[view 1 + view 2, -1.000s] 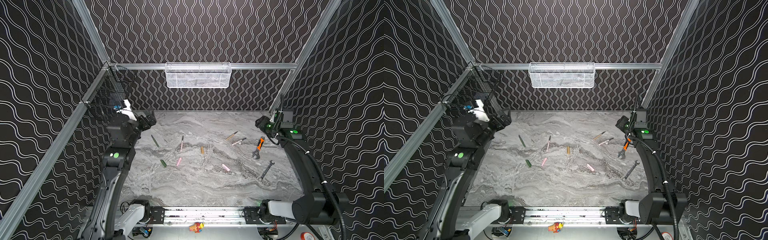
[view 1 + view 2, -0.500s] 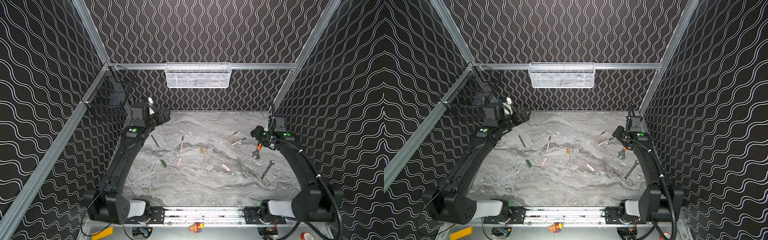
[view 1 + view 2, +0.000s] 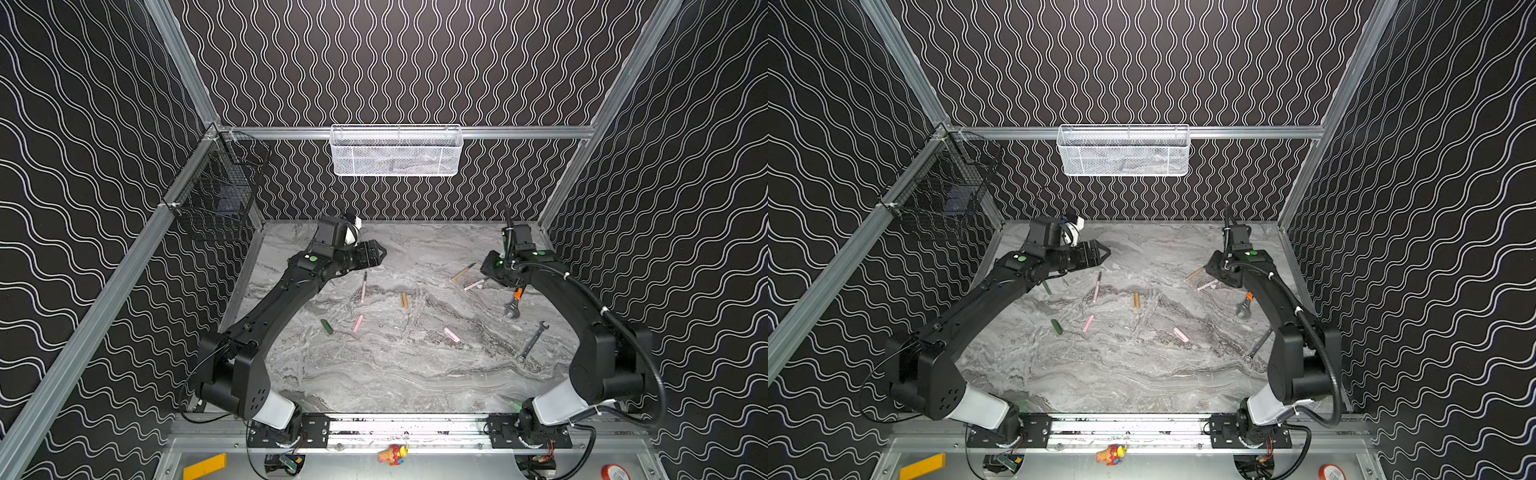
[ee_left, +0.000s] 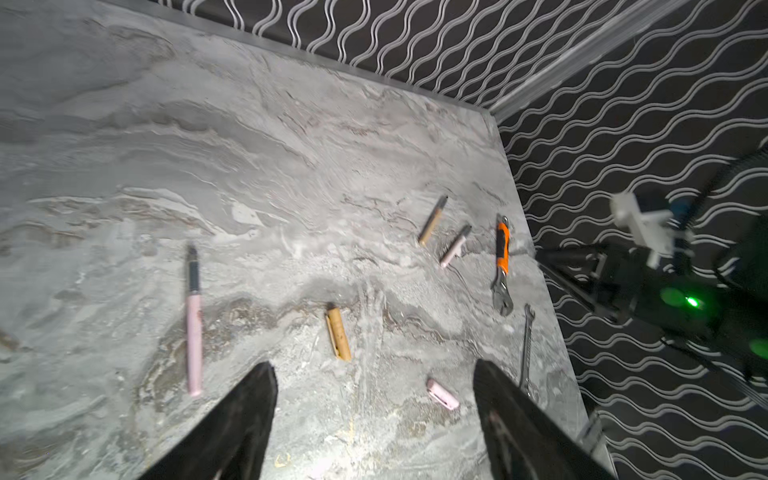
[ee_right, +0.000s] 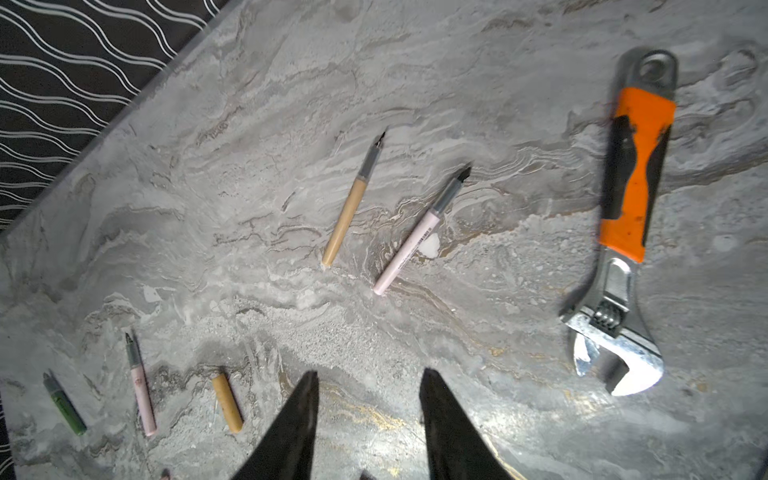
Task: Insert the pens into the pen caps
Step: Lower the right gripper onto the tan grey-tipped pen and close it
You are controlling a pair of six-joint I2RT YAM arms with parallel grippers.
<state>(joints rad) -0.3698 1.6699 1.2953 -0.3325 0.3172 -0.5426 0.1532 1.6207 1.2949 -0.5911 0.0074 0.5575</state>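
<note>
Lying scattered on the grey marbled tabletop (image 3: 395, 374), all 4 slim stick pens (image 3: 1097, 286) and 4 stubby caps (image 3: 1136, 300) are unjoined, every insertion left to do, with left gripper (image 4: 372, 365) and right gripper (image 5: 370, 374) both spread, empty.

Even, diffuse overhead light fills the enclosure in both top views, leaving the marbled bench (image 3: 395, 374) pale and bright against the dark patterned walls (image 3: 83, 208). Shadows beneath the arms are faint and soft-edged. The straight frame rails (image 3: 178, 58) splay outward toward the corners, a wide-lens effect. The left wrist view is soft with blur, worst at the right arm (image 4: 648, 286), where a green indicator light (image 4: 690, 301) flares. The dark fingers of the left pincer (image 4: 372, 365) are out of focus. The right wrist view is sharper. A bright sheen lies on the bench near the right pincer (image 5: 370, 374), and the adjustable wrench (image 5: 627, 216) gleams, its outline slightly smeared.
</note>
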